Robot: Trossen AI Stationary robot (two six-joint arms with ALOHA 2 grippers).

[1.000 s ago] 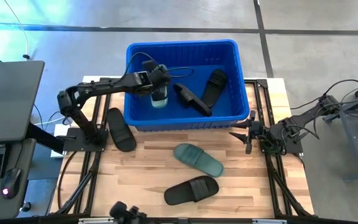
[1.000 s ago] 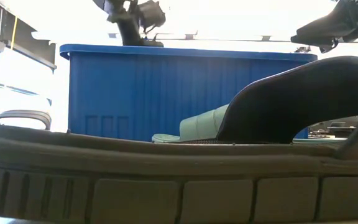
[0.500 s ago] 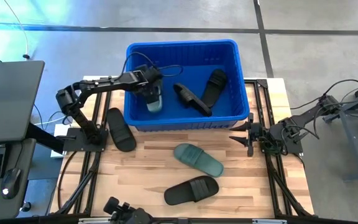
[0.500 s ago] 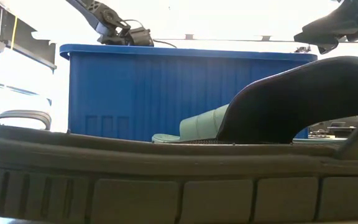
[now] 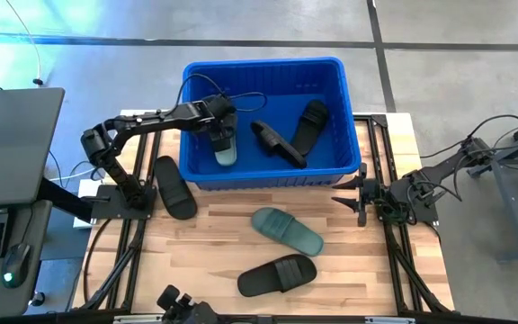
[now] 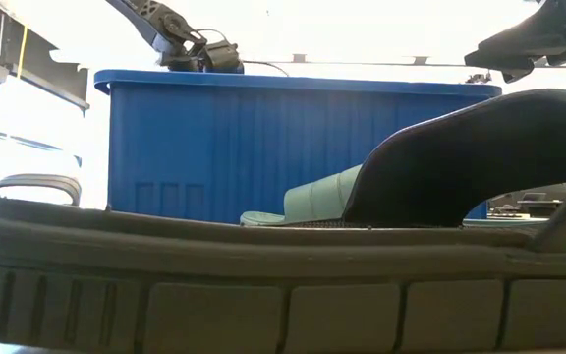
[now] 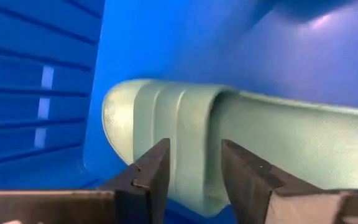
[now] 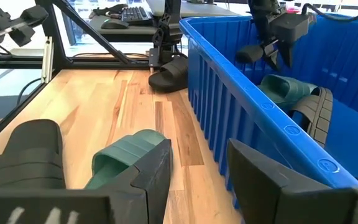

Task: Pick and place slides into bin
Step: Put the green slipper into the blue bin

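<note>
Left gripper lower, prob. over green slide

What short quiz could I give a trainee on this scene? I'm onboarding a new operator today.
1. True or false: both sage green slides are in the bin.
2. How many slides lie on the table outside the bin?
3. Which arm's gripper hangs over the bin?
Key: 1. False: one sage green slide is in, the other is out. 2. Three, with two black slides. 3. The left gripper; the right gripper waits at the table's right edge.
</note>
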